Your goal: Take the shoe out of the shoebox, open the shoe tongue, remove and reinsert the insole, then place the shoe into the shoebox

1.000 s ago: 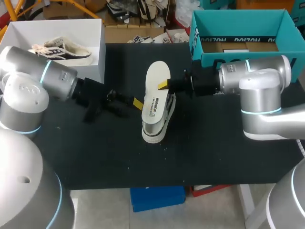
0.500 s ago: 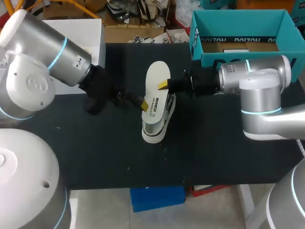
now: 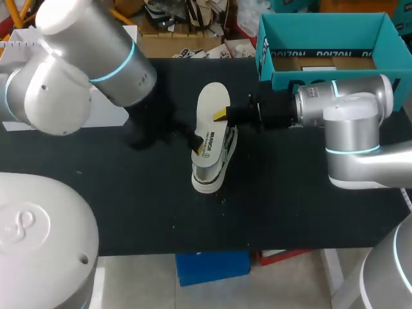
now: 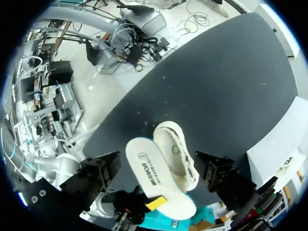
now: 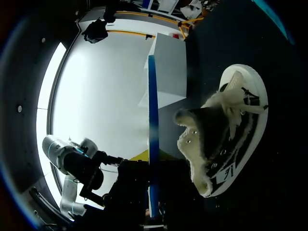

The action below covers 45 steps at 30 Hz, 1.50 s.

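A white sneaker (image 3: 214,164) stands on its sole at the middle of the black table (image 3: 290,206). Its white insole (image 3: 211,119) is out of the shoe, held about level above it. My right gripper (image 3: 222,114) is shut on the insole's edge from the right. In the right wrist view the insole (image 5: 152,134) shows edge-on between the fingers, with the sneaker (image 5: 226,134) beside it. My left gripper (image 3: 193,138) is just left of the shoe. In the left wrist view its fingers (image 4: 103,168) stand wide open, with the sneaker (image 4: 175,154) and insole (image 4: 144,171) ahead between them, untouched.
An open teal box (image 3: 322,45) stands at the back right. A white box (image 3: 112,114) at the back left is mostly hidden by my left arm (image 3: 96,58). Bare black tabletop lies in front of the shoe.
My left arm has swung up over the white box, hiding it, and its gripper has moved right, close to the shoe. The right arm and the insole have stayed still.
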Tool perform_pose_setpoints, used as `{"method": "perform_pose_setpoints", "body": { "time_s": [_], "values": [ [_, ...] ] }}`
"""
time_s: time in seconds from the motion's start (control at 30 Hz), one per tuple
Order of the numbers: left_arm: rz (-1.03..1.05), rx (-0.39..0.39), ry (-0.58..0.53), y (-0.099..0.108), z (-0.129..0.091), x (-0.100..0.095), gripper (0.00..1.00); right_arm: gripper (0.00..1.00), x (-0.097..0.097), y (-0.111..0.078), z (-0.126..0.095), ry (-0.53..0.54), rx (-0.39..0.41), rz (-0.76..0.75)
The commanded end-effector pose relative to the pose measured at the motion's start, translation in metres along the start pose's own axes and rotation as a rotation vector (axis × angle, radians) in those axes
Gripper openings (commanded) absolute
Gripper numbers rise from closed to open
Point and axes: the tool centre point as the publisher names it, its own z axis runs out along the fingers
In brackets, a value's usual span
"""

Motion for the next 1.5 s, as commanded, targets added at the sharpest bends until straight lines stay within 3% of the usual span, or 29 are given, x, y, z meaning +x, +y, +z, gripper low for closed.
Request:
{"method": "perform_pose_setpoints", "body": {
  "time_s": [0.03,0.47,1.0,1.5],
  "values": [
    [-0.169,0.19,0.458,0.019,0.006,-0.002,1.0,0.0,0.0,0.0,0.0,-0.002,0.001,0.001],
    [-0.356,0.216,0.426,0.022,0.008,-0.005,1.0,0.0,0.0,0.0,0.0,-0.002,0.001,0.001],
    [-0.408,0.102,0.287,0.013,0.011,-0.013,1.0,0.0,0.0,0.0,0.0,-0.002,0.001,0.001],
    [-0.371,0.093,0.287,0.034,0.028,-0.023,1.0,0.0,0.0,0.0,0.0,-0.002,0.001,0.001]
  ]
}}
